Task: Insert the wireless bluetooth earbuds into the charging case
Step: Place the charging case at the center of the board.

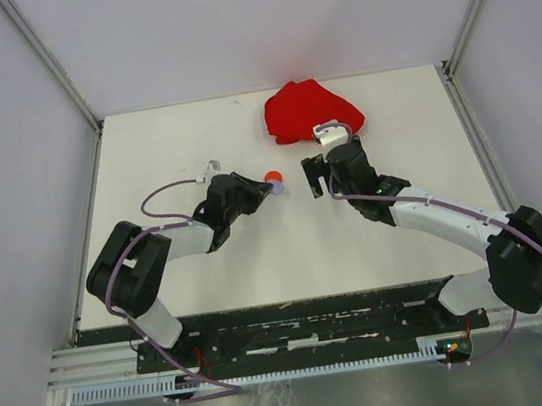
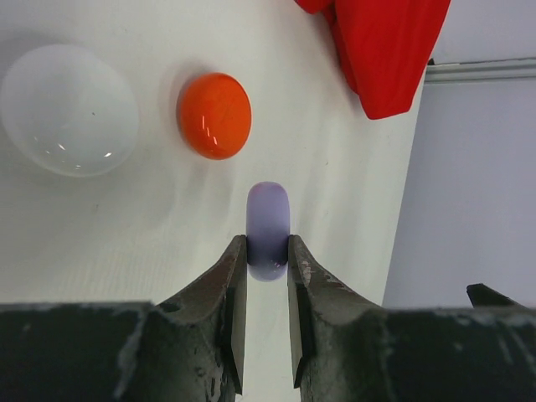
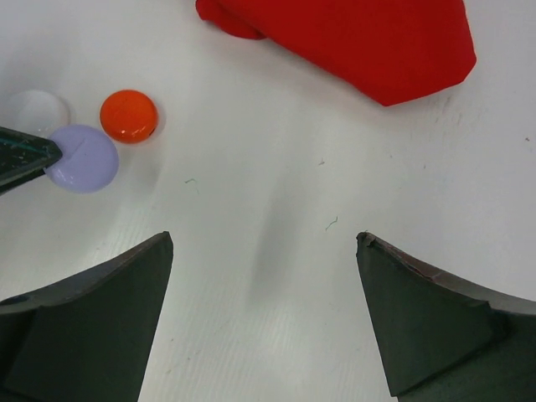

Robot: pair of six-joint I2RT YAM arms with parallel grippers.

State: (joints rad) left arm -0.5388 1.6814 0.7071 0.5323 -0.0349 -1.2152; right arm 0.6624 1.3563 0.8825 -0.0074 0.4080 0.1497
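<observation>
Pinching the likely light, slick lilac case (image 2: 268, 216) across its thickness, left gripper (image 2: 268, 251) sits beside the orange case (image 2: 214, 115); right gripper (image 3: 264, 244) gapes.

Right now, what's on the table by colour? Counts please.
White round case: 1
Orange round case: 1
Lilac round case: 0
Red cloth: 1
Total: 3
</observation>
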